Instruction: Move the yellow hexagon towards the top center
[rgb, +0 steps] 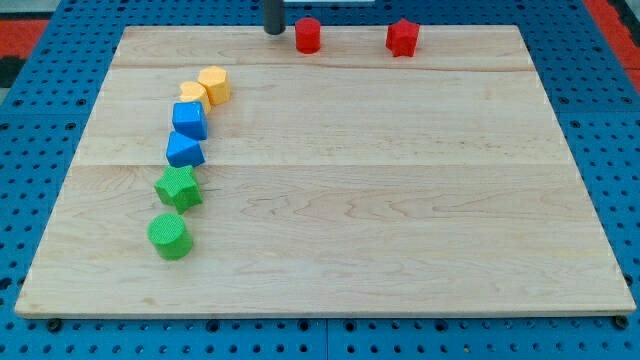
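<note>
The yellow hexagon (215, 84) sits in the upper left part of the wooden board (380, 200), touching a second yellow block (193, 94) just to its lower left. My tip (273, 31) is at the board's top edge, near the top centre, to the upper right of the yellow hexagon and well apart from it. The tip stands just left of a red cylinder (307, 35).
A red star-like block (402, 37) sits at the top edge right of the cylinder. Below the yellow blocks runs a column: a blue cube (189, 119), a blue triangular block (185, 150), a green star (178, 187), a green cylinder (169, 236).
</note>
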